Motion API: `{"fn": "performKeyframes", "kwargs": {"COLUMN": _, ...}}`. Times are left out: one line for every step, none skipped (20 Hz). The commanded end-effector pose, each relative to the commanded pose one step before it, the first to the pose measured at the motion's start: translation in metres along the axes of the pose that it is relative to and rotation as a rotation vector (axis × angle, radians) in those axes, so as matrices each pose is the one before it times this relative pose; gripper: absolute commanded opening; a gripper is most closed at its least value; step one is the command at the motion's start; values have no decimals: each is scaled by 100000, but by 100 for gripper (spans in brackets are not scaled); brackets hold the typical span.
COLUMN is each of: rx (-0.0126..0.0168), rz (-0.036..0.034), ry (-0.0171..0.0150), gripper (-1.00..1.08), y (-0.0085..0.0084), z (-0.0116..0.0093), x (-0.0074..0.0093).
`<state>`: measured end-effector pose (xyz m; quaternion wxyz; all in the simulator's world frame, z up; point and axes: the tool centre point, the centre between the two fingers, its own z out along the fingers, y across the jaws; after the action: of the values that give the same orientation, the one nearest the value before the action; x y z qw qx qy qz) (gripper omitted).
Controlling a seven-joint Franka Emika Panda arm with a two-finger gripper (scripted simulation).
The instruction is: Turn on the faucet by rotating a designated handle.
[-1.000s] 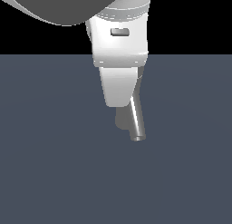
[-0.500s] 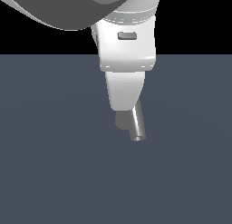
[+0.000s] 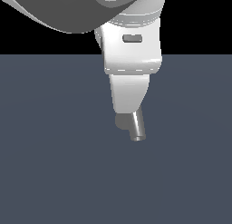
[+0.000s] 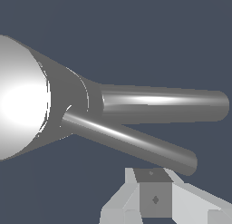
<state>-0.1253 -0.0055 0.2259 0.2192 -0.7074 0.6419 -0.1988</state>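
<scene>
I have the gripper (image 4: pixel 156 198) just beside the handle (image 4: pixel 131 143), near the rod's free end, not clearly touching. The handle runs long and straight out from the faucet (image 4: pixel 27 98) cap, alongside the thicker spout (image 4: pixel 163 105). I cannot tell whether the fingers are spread or closed.

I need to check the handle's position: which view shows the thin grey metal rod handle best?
The wrist view: the thin grey metal rod handle shows along its whole length, slanting off the faucet's cap. In the exterior view the arm hides part of it; only the lower ends of the handle and the spout tube show.
</scene>
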Motion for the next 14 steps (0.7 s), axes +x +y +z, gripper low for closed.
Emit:
{"fn": "performKeyframes", "kwargs": {"rx": -104, "rz": 722, "ry": 476, "gripper": -100, "y": 143, "z": 13, "x": 768}}
{"fn": "performKeyframes", "kwargs": {"rx": 0, "rz": 0, "ry": 0, "gripper": -100, "y": 31, "z": -7, "x": 190}}
{"fn": "performKeyframes", "kwargs": {"rx": -35, "rz": 52, "ry": 30, "gripper": -100, "y": 36, "z": 9, "x": 220}}
{"fn": "performKeyframes", "kwargs": {"rx": 0, "rz": 0, "ry": 0, "gripper": -100, "y": 32, "z": -7, "x": 197}}
{"fn": "performKeyframes", "kwargs": {"rx": -49, "rz": 73, "ry": 42, "gripper": -100, "y": 39, "z": 14, "x": 237}}
{"fn": "performKeyframes", "kwargs": {"rx": 0, "rz": 0, "ry": 0, "gripper": -100, "y": 33, "z": -7, "x": 203}}
{"fn": "performKeyframes", "kwargs": {"rx": -35, "rz": 52, "ry": 30, "gripper": -100, "y": 38, "z": 8, "x": 233}}
{"fn": "performKeyframes", "kwargs": {"rx": 0, "rz": 0, "ry": 0, "gripper": -100, "y": 34, "z": -7, "x": 209}}
{"fn": "performKeyframes", "kwargs": {"rx": -34, "rz": 52, "ry": 30, "gripper": -100, "y": 39, "z": 7, "x": 239}}
{"fn": "performKeyframes", "kwargs": {"rx": 0, "rz": 0, "ry": 0, "gripper": -100, "y": 34, "z": -7, "x": 216}}
{"fn": "performKeyframes", "kwargs": {"rx": -59, "rz": 90, "ry": 53, "gripper": -100, "y": 44, "z": 18, "x": 265}}
{"fn": "performKeyframes", "kwargs": {"rx": 0, "rz": 0, "ry": 0, "gripper": -100, "y": 35, "z": -7, "x": 223}}
{"fn": "performKeyframes", "kwargs": {"rx": -34, "rz": 52, "ry": 31, "gripper": -100, "y": 41, "z": 7, "x": 253}}
{"fn": "performKeyframes", "kwargs": {"rx": 0, "rz": 0, "ry": 0, "gripper": -100, "y": 36, "z": -7, "x": 229}}
